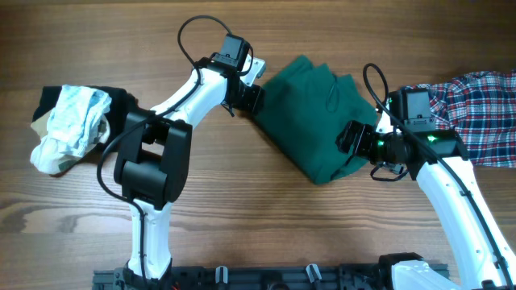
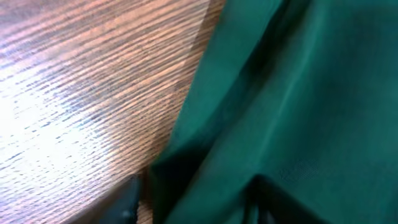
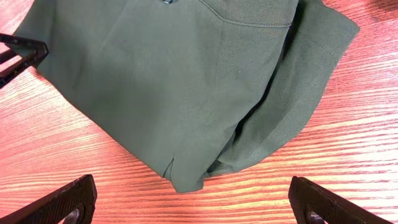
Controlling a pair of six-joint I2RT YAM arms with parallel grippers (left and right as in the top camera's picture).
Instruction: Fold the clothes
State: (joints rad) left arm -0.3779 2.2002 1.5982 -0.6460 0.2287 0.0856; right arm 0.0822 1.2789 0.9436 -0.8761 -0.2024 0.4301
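Note:
The clothes (image 1: 314,121) are a dark green garment lying loosely spread, nearly flat, at the table's middle. My left gripper (image 1: 251,98) is at its upper left edge. In the left wrist view the clothes (image 2: 298,93) fill the right side. A fold of them lies between the fingertips (image 2: 127,202) of the left gripper (image 2: 194,202), and a strip of wood shows beside the left one. My right gripper (image 1: 355,138) sits at the lower right edge. It stands wide open (image 3: 196,205) above the corner of the clothes (image 3: 186,93).
A red, blue and white plaid shirt (image 1: 476,113) lies at the right edge beside the right arm. A pale blue-white garment on black cloth (image 1: 72,125) lies at the far left. The left gripper's dark finger (image 3: 22,53) shows beyond the garment in the right wrist view.

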